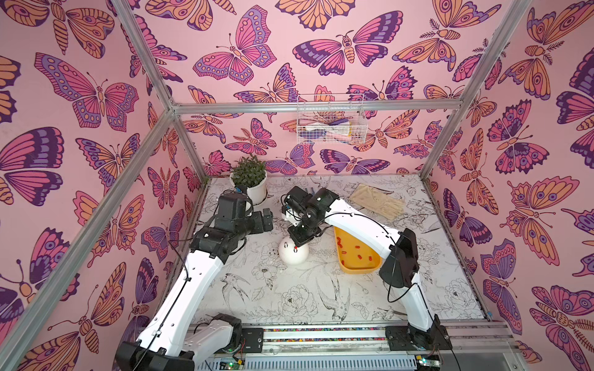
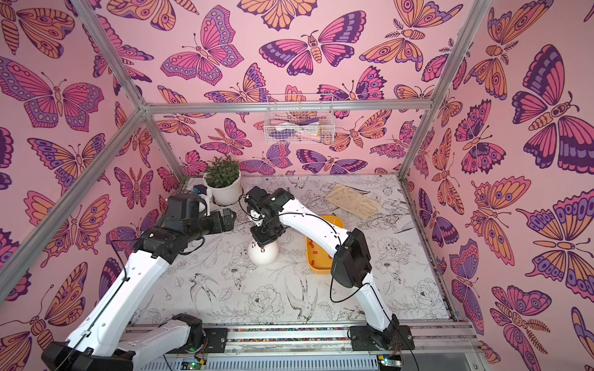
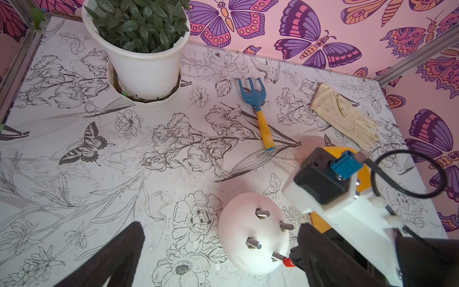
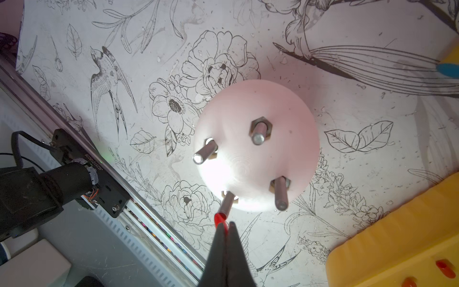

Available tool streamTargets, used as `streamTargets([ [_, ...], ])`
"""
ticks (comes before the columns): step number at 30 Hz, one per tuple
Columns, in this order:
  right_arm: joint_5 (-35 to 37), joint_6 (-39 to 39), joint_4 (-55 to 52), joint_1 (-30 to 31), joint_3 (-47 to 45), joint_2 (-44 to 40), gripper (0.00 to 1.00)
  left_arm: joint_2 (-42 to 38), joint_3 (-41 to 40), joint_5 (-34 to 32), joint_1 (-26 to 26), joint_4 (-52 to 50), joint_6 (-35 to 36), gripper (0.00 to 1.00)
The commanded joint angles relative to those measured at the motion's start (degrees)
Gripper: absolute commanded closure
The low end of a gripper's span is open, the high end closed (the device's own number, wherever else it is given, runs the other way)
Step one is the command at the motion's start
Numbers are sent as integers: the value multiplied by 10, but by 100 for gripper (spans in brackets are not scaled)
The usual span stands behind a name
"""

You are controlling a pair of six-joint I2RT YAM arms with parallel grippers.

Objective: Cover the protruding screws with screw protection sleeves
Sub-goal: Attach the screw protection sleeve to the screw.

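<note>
Sleeve, red and rubbery (likely light, soft, easily squashed), pinched at its closed end by the right tool, its mouth at the tip of one bare screw on the white dome. Spare sleeves lie in the yellow tray; left tool hangs spread wide, empty, near the dome.

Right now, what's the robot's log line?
right gripper shut on tiny red rubber sleeve at grey metal stud tip | left gripper open, empty | smooth white dome: none capped yet
</note>
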Motion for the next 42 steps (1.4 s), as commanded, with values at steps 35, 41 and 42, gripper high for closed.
streamTargets([
  [35, -10, 1, -1, 4, 6, 3, 98, -11, -11, 12, 11, 7, -3, 1],
  [41, -14, 1, -3, 5, 6, 7, 98, -12, -11, 13, 12, 7, -4, 1],
  [42, -15, 1, -3, 4, 7, 8, 98, -12, -11, 13, 13, 6, -4, 1],
])
